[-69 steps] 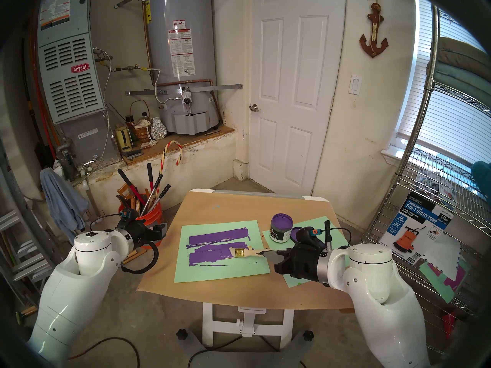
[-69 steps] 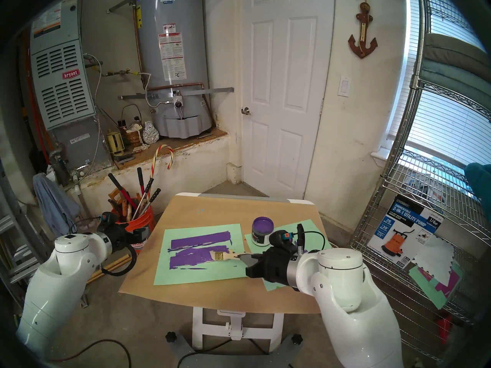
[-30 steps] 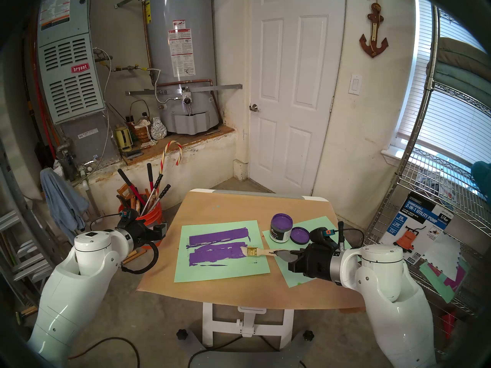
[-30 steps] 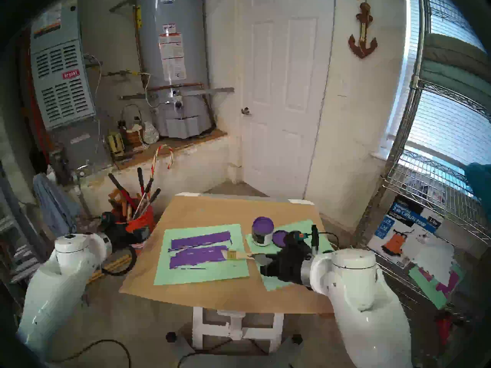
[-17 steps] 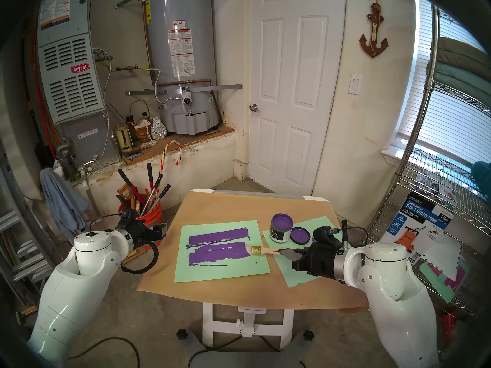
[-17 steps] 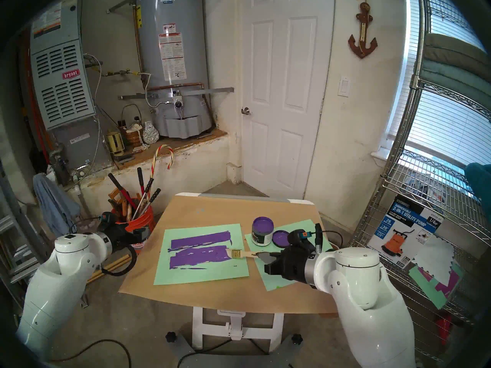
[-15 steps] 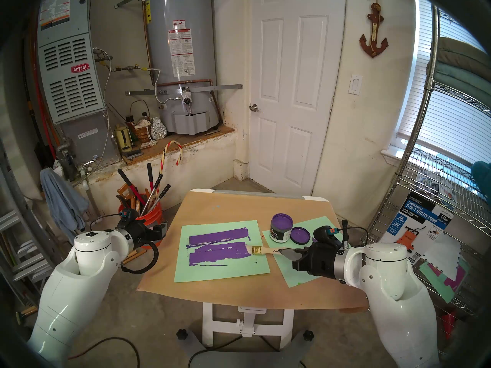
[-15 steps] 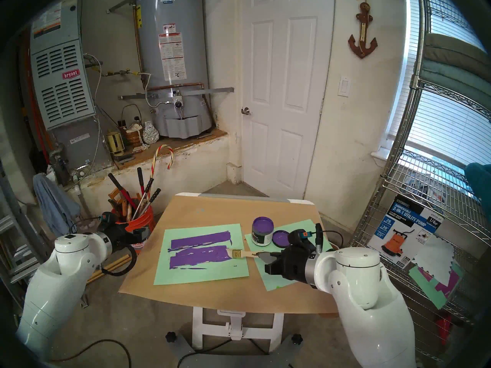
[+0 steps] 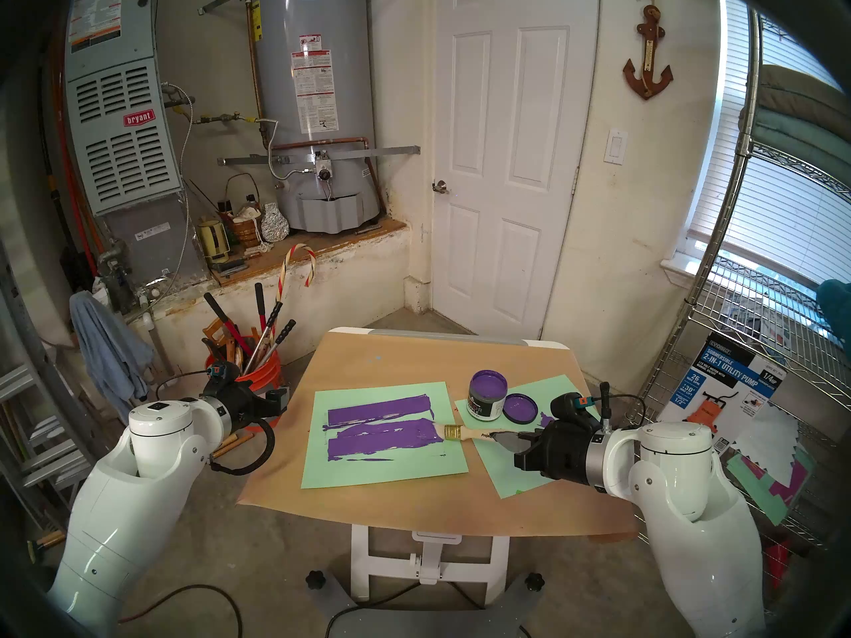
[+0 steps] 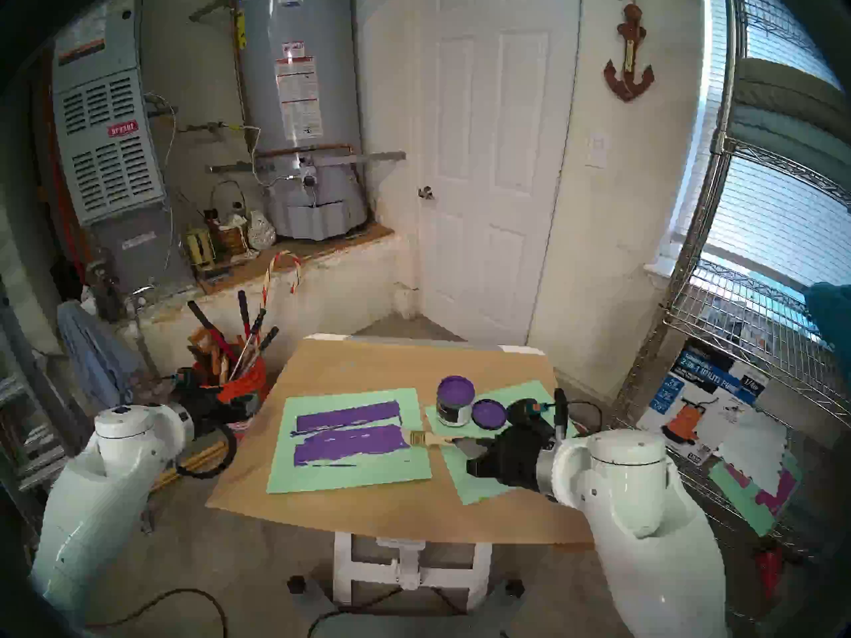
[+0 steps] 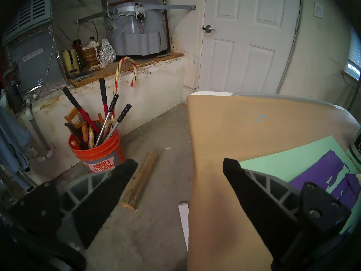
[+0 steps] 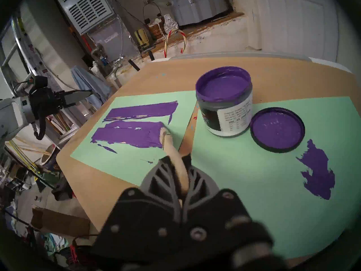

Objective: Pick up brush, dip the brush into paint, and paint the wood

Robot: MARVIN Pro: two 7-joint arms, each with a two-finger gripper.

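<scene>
Fingers [image 12: 173, 168] of your right gripper [image 9: 506, 439] clamp the pale wooden-handled flat paintbrush [image 9: 460, 433], its long axis pointing leftward, bristles touching the right end of the lower purple paint stroke on the green paper; left fingers [image 11: 240, 178] idle apart.

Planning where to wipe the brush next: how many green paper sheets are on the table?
2. The large sheet lies mid-table under the purple strokes; the second lies on the right under the paint jar, partly hidden by the right gripper.

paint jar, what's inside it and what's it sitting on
The paint jar holds glossy purple paint nearly to its rim. It stands on the mint-green paper sheet, beside its lid. Its depth and underside are hidden.
</scene>
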